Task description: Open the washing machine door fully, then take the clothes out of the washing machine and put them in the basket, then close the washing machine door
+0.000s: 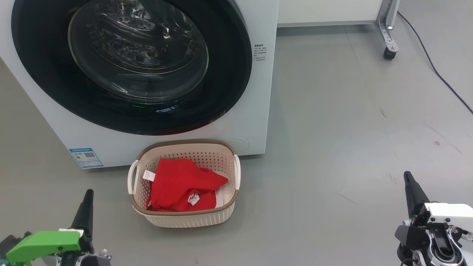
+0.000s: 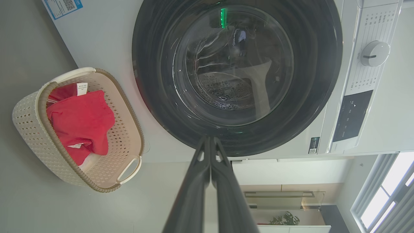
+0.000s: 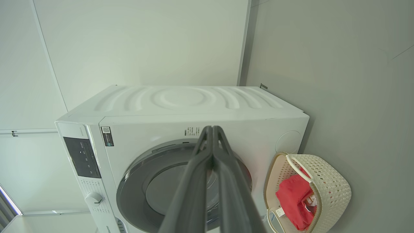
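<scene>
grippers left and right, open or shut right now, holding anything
left gripper: shut, holding nothing
right gripper: shut, holding nothing

The washing machine door (image 1: 136, 55) is a super glossy black ring around shiny clear glass, and the washing machine (image 1: 255, 111) body is smooth white. The basket (image 1: 184, 218) looks like matte cream plastic, the clothes (image 1: 181, 184) soft red cloth, the floor (image 1: 332, 147) smooth grey.
</scene>
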